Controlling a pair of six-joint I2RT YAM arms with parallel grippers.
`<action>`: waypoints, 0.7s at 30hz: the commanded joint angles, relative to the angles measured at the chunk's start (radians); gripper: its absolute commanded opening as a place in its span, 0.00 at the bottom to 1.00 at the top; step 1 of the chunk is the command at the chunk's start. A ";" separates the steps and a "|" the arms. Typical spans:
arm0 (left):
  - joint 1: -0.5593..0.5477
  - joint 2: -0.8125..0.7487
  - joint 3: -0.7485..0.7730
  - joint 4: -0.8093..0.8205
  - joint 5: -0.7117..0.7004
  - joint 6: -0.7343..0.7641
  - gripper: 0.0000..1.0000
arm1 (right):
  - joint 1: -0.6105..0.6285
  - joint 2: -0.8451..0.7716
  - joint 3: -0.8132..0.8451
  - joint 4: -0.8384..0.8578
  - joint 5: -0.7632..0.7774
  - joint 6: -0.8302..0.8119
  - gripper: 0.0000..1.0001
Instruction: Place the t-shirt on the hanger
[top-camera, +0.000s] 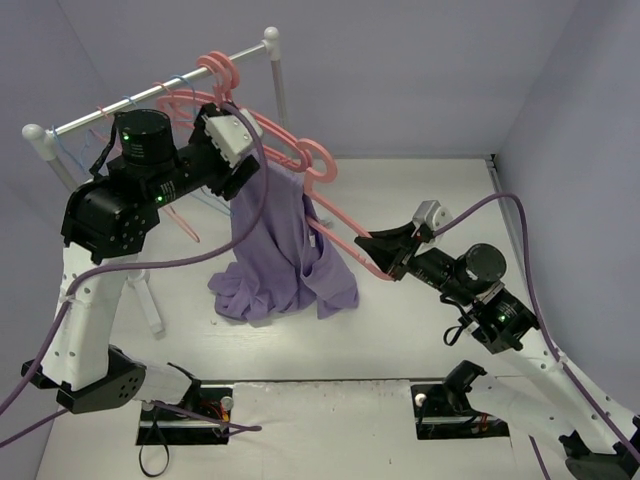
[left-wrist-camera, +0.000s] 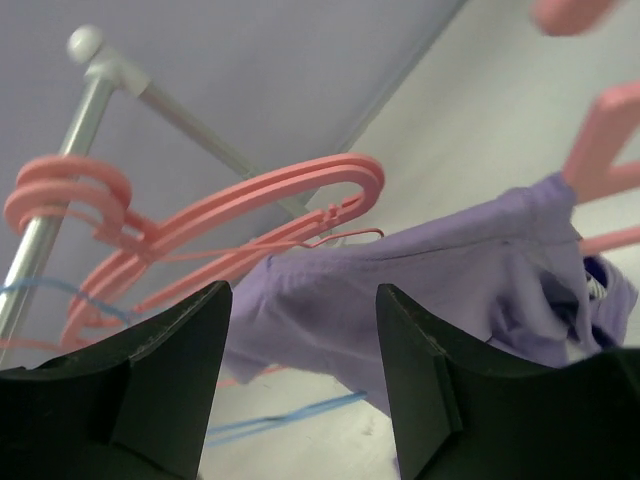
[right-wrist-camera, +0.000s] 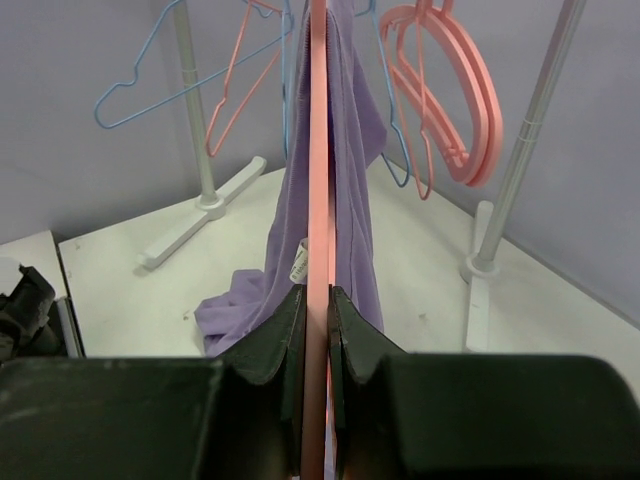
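task thing: the hanger (right-wrist-camera: 318, 150), thick salmon-pink, held out in the air between the rack and the right arm, hook end up toward the rack, seen edge-on in the right wrist view
right gripper (right-wrist-camera: 317, 300): clamped tight on the lower end of the hanger, fingers pressed to both sides of the pink bar
left gripper (left-wrist-camera: 303, 300): jaws well apart, nothing between them, raised high by the rack and pointing at the top of the t-shirt
t-shirt (top-camera: 270, 240): purple, draped over the hanger's upper part and hanging down one side, lower end bunched on the table (top-camera: 420, 190)
rack: rail (top-camera: 150, 90) carries spare pink hangers (top-camera: 222, 70) and thin blue wire hangers (right-wrist-camera: 140, 75), none touched by either arm
done so far: the shirt is on the hanger in part, its weight borne by the hanger near the hook
can't tell: whether either hanger shoulder sits inside the neck or a sleeve, folds hide it
left to do (judgement): spread the shirt so both shoulders seat, lift the trailing cloth off the table; I'd call it about halfway
next move (judgement): left arm needs a fresh pinch on loose fabric near the collar to pull it across
risk: the shirt hangs lopsided and could slide off toward the table
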 joint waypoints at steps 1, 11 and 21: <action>0.006 0.025 0.028 -0.063 0.214 0.274 0.55 | -0.006 0.012 0.037 0.172 -0.072 0.028 0.00; 0.007 0.071 0.049 -0.205 0.274 0.491 0.63 | -0.006 0.011 0.036 0.149 -0.127 0.034 0.00; 0.007 0.056 -0.027 -0.291 0.305 0.557 0.62 | -0.011 0.027 0.038 0.126 -0.201 0.023 0.00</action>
